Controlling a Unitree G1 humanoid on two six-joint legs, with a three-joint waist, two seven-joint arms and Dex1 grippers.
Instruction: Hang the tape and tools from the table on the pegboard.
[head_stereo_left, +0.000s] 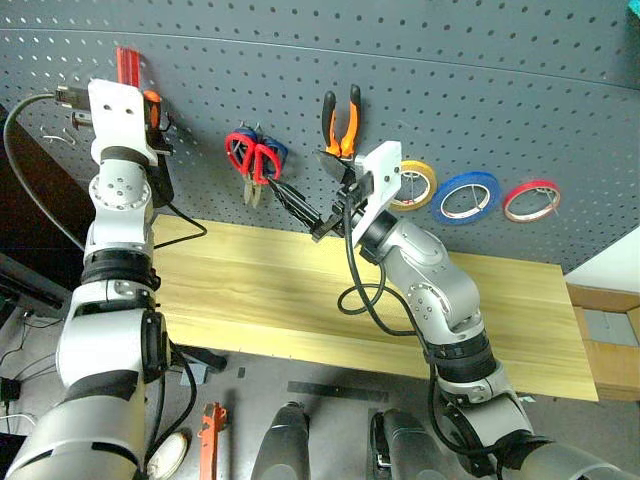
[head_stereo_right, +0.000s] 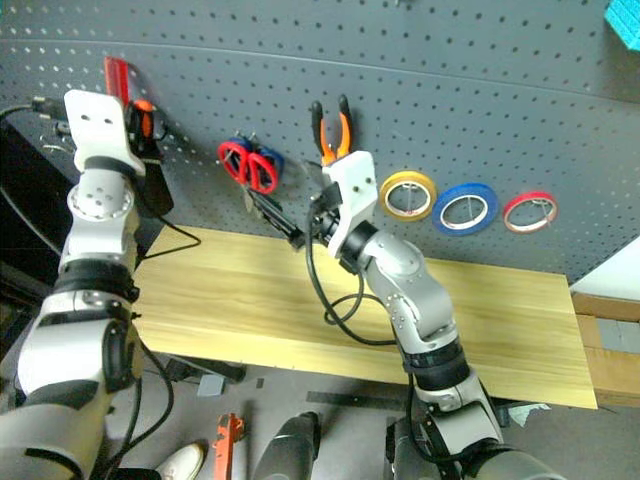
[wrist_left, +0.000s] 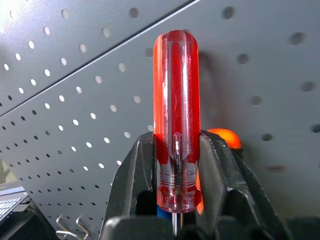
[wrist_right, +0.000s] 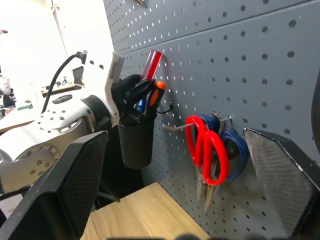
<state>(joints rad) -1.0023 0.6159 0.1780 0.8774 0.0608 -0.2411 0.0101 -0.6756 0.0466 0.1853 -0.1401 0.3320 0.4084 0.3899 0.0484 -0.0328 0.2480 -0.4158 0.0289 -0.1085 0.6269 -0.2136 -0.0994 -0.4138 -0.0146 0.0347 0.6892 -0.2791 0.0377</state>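
- Left pincer (wrist_left: 176, 175): clamped on the red-handled screwdriver (wrist_left: 176, 115), far left at the pegboard (head_stereo_left: 500, 90), above a black cup (wrist_right: 136, 142) (already crowded).
- Risk: shaft may snag the orange-handled screwdriver (wrist_right: 158, 92) and drop.
- Right pincer (wrist_right: 175, 175): wide, empty, above the bench (head_stereo_left: 270, 290).

the table (head_stereo_left: 260, 290) top lies bare, while hung scissors (head_stereo_left: 255, 160), pliers (head_stereo_left: 342, 122) and tape rings (head_stereo_left: 466, 196) crowd the pegboard (head_stereo_left: 480, 90).
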